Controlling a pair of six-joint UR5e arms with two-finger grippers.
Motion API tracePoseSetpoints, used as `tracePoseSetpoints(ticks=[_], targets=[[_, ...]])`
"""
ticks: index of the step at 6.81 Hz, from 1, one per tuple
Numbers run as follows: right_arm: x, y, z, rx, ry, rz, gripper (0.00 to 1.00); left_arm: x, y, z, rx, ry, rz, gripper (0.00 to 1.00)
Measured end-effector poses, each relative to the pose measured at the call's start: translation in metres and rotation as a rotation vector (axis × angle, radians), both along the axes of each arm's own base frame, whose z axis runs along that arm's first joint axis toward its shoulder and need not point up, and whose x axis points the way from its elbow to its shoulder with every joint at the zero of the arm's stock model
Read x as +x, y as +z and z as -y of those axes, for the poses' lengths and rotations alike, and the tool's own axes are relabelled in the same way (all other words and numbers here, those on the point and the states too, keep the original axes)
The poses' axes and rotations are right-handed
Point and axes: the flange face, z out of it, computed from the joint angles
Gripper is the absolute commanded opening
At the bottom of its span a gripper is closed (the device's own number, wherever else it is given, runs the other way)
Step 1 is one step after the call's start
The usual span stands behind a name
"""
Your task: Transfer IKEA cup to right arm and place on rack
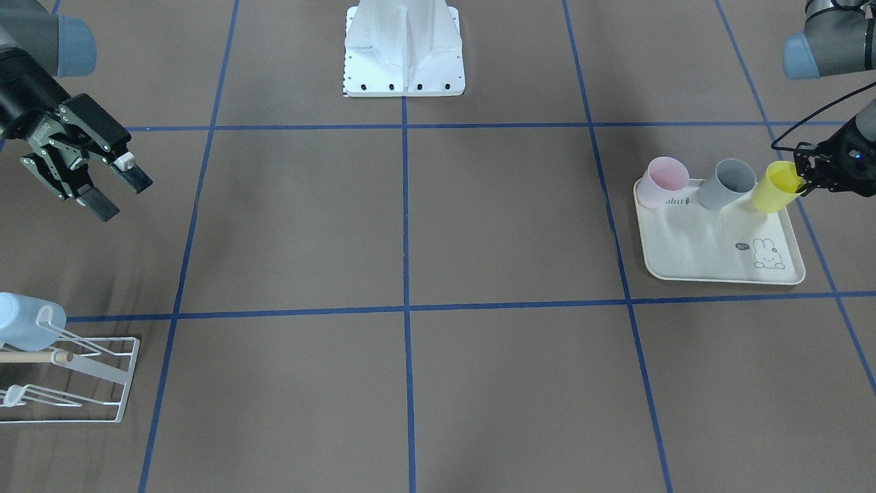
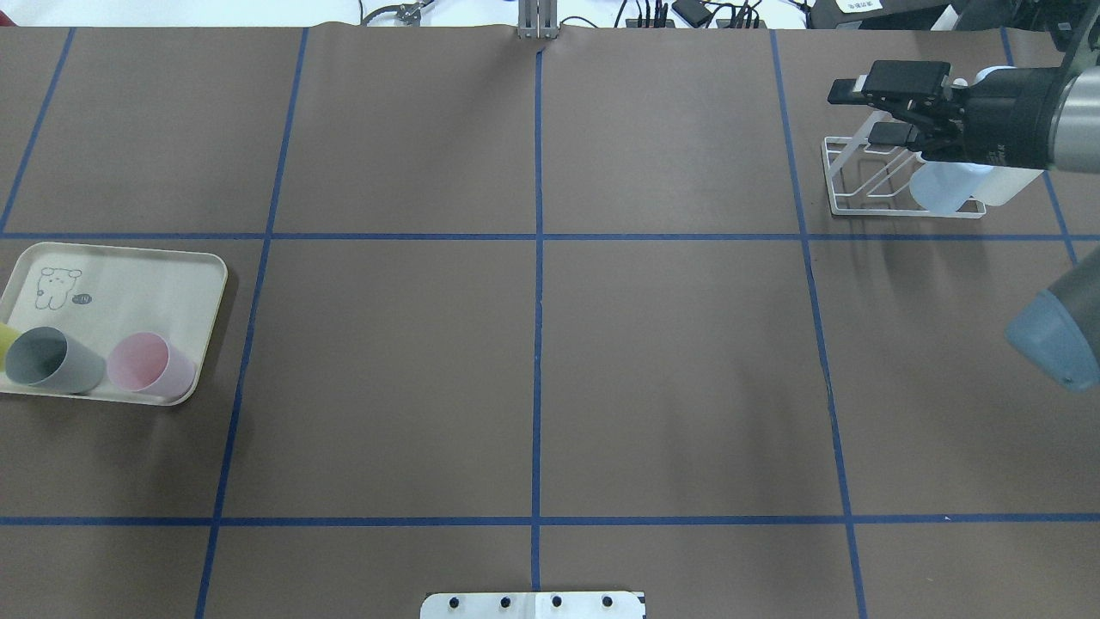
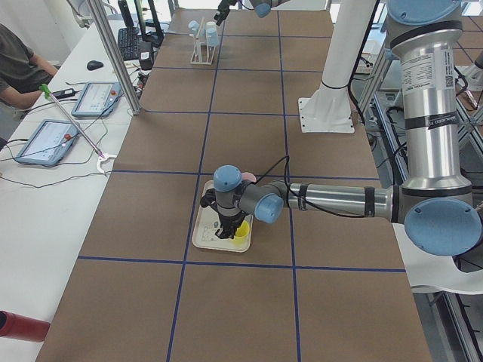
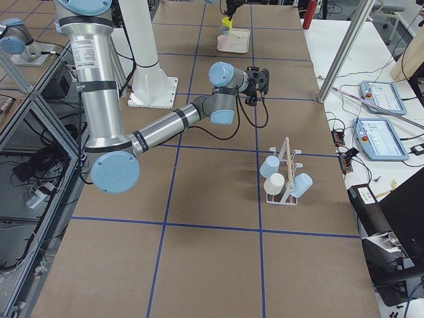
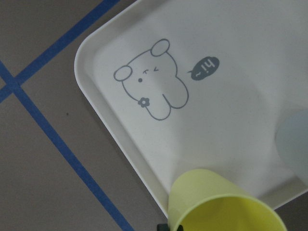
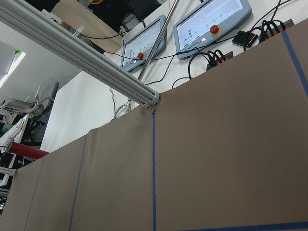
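A yellow IKEA cup (image 1: 773, 188) stands upright at the tray's back corner, and my left gripper (image 1: 807, 179) is shut on its rim. The left wrist view has this cup (image 5: 226, 207) close at the bottom, over the tray's edge. A pink cup (image 1: 664, 181) and a grey cup (image 1: 729, 183) stand on the same cream rabbit-print tray (image 1: 705, 253). The white wire rack (image 1: 102, 373) with its wooden rod stands at the opposite end of the table and carries a pale blue cup (image 1: 27, 322). My right gripper (image 1: 113, 188) hangs open and empty in the air beside the rack.
The robot's white base plate (image 1: 404, 68) sits at the table's middle edge. Blue tape lines divide the brown tabletop. A person (image 3: 19, 64) sits at a side bench with tablets (image 3: 49, 139). A red bottle (image 3: 19, 326) lies on that bench.
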Motion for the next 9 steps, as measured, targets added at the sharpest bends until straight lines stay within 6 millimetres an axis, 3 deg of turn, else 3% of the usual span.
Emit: tracePoseSetpoints(ticks=[2,3,5,6,7,9], targets=[[0.001,-0.001,0.000,0.003,0.004,0.001,1.00,-0.058,-0.035,0.024,0.070,-0.142,-0.004,0.00],[0.001,-0.001,0.000,0.003,0.008,0.001,1.00,-0.080,-0.060,0.050,0.112,-0.214,-0.003,0.00],[0.002,0.000,0.000,-0.001,0.014,0.002,1.00,-0.093,-0.127,0.100,0.125,-0.385,-0.047,0.00],[0.001,0.000,0.001,-0.002,0.015,0.002,1.00,-0.087,-0.169,0.121,0.086,-0.500,-0.116,0.00],[0.001,0.002,0.001,-0.007,0.016,0.000,1.00,-0.065,-0.208,0.136,0.029,-0.603,-0.210,0.00],[0.003,0.008,0.000,-0.021,0.018,-0.003,1.00,-0.010,-0.259,0.134,-0.085,-0.734,-0.450,0.00]])
